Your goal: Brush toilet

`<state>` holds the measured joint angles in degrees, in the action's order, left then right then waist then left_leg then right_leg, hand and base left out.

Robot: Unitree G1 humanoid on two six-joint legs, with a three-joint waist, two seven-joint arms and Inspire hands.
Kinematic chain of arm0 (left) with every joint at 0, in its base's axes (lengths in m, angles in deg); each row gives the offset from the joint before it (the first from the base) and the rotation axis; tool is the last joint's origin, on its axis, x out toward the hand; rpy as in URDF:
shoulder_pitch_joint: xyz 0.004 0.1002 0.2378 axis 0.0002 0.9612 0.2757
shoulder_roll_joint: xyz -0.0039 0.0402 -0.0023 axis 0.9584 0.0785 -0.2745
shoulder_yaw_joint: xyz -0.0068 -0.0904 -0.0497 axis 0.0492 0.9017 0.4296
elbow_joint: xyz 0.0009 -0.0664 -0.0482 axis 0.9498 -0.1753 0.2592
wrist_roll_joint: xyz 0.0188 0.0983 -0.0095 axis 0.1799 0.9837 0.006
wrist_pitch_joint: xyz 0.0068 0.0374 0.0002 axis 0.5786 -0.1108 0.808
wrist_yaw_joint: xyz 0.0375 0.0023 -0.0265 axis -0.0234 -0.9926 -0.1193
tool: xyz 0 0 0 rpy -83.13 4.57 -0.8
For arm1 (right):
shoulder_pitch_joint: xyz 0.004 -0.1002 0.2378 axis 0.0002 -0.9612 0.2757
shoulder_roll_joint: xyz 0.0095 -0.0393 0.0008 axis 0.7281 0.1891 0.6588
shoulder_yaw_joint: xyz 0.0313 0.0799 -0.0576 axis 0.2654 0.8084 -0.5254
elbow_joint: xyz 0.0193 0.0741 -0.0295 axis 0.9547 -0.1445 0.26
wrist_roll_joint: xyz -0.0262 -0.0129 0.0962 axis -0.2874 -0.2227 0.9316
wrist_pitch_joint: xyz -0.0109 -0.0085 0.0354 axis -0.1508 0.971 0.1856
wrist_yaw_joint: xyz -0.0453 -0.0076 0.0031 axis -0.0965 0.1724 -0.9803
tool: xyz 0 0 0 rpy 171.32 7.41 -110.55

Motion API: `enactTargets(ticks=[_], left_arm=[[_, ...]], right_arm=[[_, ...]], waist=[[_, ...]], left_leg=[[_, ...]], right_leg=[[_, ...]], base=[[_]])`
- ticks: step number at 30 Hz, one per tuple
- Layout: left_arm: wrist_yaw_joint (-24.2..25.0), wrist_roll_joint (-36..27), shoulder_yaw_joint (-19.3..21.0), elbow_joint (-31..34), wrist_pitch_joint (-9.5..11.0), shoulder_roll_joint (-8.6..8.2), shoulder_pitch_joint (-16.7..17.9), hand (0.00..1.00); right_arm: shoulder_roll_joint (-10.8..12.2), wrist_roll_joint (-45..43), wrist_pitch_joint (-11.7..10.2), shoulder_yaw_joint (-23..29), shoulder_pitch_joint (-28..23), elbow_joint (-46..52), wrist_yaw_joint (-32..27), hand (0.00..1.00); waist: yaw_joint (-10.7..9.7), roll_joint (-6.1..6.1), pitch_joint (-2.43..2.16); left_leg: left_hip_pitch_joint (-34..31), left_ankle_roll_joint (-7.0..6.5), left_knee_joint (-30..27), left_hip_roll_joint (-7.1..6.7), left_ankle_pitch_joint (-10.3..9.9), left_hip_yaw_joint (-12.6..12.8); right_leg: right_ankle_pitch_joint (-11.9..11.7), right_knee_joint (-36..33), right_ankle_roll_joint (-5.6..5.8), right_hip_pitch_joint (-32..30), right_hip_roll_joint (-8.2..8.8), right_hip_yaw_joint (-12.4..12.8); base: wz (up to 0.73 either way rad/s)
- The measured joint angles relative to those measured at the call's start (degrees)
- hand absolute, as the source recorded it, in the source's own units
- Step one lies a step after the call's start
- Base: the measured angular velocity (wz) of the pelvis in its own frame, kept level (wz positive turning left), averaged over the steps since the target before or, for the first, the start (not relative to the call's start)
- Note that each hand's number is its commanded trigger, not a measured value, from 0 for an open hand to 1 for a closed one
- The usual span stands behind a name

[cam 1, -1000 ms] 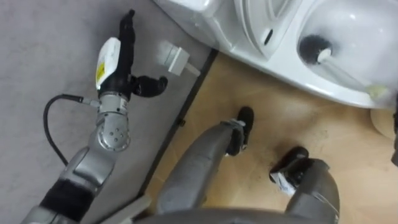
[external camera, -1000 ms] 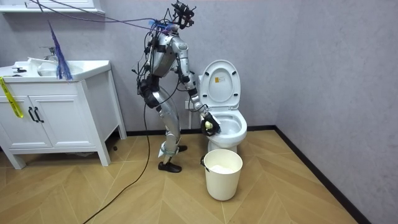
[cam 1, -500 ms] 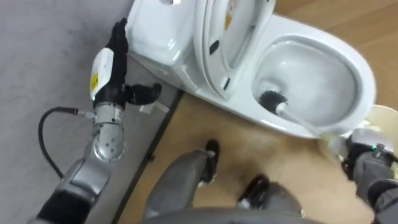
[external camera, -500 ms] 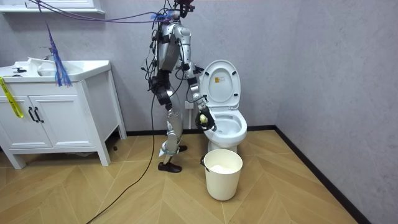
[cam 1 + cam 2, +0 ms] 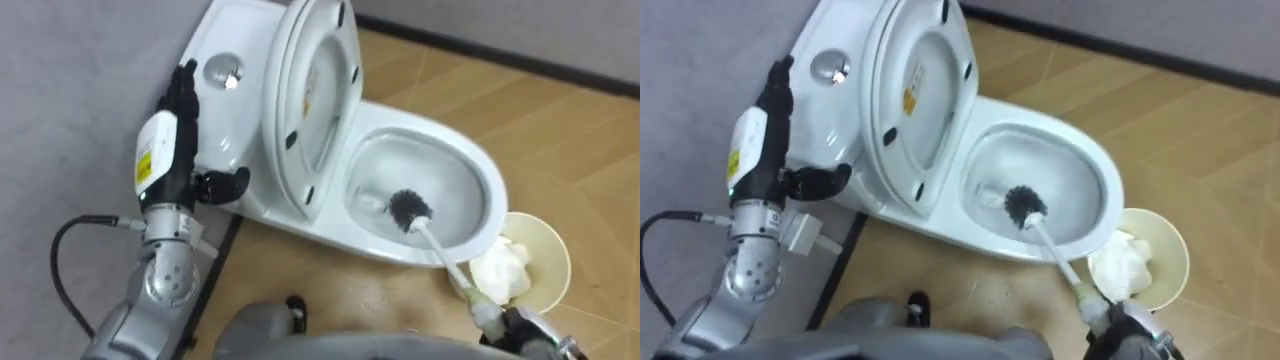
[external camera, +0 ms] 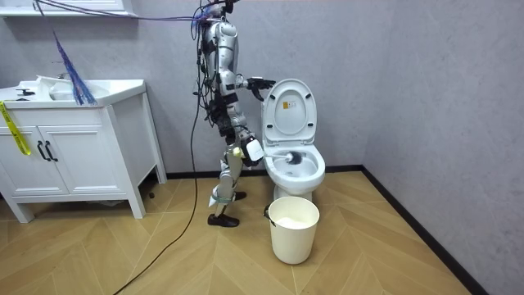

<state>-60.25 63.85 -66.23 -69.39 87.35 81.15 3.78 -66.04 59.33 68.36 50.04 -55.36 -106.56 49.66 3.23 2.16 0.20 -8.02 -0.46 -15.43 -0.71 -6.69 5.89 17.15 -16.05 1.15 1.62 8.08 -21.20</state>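
A white toilet (image 5: 378,124) stands against the grey wall with its lid (image 5: 313,92) up. The toilet brush's black bristle head (image 5: 408,208) rests inside the bowl. Its white handle (image 5: 445,264) slants down to my right hand (image 5: 524,328) at the bottom edge, which is shut on it. My left hand (image 5: 166,152) is raised beside the tank, open, its fingers straight and its thumb pointing at the toilet. In the room view I stand upright at the toilet's (image 6: 295,164) side, with the right hand (image 6: 252,150) low and the brush (image 6: 282,153) reaching over the rim.
A cream bucket (image 5: 549,257) holding white paper stands on the wood floor in front of the bowl. A white plug (image 5: 802,231) sits at the wall base. In the room view a white vanity cabinet (image 6: 74,147) stands to the left.
I have straightened up from a bend, and the eye views have swung onto the whole toilet. The right hand pulled back and the brush now lies flatter, its head still in the bowl.
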Motion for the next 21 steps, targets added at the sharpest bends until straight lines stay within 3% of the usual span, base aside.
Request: enactTargets(ticks=[3, 9, 14, 19, 20, 21], left_arm=[[-1.2, 0.0, 3.8, -5.5, 1.7, -1.32, 2.6, 0.0], [-1.7, -0.7, 10.3, -14.6, 2.7, -4.42, 5.8, 0.0], [-1.7, -3.3, 10.6, -26.1, 3.7, -4.9, 4.5, 0.0], [-1.2, -7.5, 11.5, -34.7, 3.7, -5.27, 4.6, 0.0], [-1.1, -8.9, 11.6, -36.1, 3.7, -5.5, 5.1, 0.0], [-0.8, -11.0, 12.1, -37.8, 3.9, -6.08, 5.0, 0.0]], right_arm=[[0.3, 4.3, -1.3, 4.9, -3.4, 5.5, -0.2, 1.0], [1.6, 14.7, -5.2, 9.6, -5.0, 11.5, 0.3, 1.0], [2.7, 23.5, -7.5, 11.0, -5.4, 13.9, 0.0, 1.0], [4.0, 32.1, -8.3, 13.4, -5.6, 14.0, -0.4, 1.0], [3.8, 34.2, -8.4, 13.6, -5.9, 13.9, -0.6, 0.28], [3.9, 36.1, -8.4, 14.0, -6.0, 13.8, -0.8, 0.0]], waist=[[0.0, -0.38, -0.5], [0.1, -0.02, -0.36], [-0.2, -0.41, -0.24], [-1.6, -0.61, -0.24], [-1.6, -0.68, -0.26], [-1.7, -0.78, -0.27]], left_leg=[[3.4, 0.49, 1.3, 0.23, -0.4, 0.2], [5.8, 1.37, 2.4, 0.78, -1.3, 0.5], [6.9, 1.49, 3.2, 0.87, -1.8, 1.6], [8.0, 1.63, 3.8, 0.88, -2.4, 2.2], [8.5, 1.63, 4.4, 0.87, -2.4, 2.3], [9.0, 1.65, 4.8, 0.89, -2.4, 2.6]], right_leg=[[-0.6, 2.3, -0.1, 3.2, -0.65, 0.8], [-0.7, 3.5, -0.21, 4.9, -1.55, 2.4], [-0.9, 4.6, -0.05, 5.7, -2.18, 3.5], [-1.1, 5.4, 0.06, 6.5, -2.25, 4.2], [-1.1, 5.4, 0.06, 6.6, -2.22, 4.9], [-1.1, 5.4, 0.06, 6.6, -2.21, 5.4]], base=[[-0.26], [-0.12], [-0.09], [-0.1], [-0.25], [-0.26]])
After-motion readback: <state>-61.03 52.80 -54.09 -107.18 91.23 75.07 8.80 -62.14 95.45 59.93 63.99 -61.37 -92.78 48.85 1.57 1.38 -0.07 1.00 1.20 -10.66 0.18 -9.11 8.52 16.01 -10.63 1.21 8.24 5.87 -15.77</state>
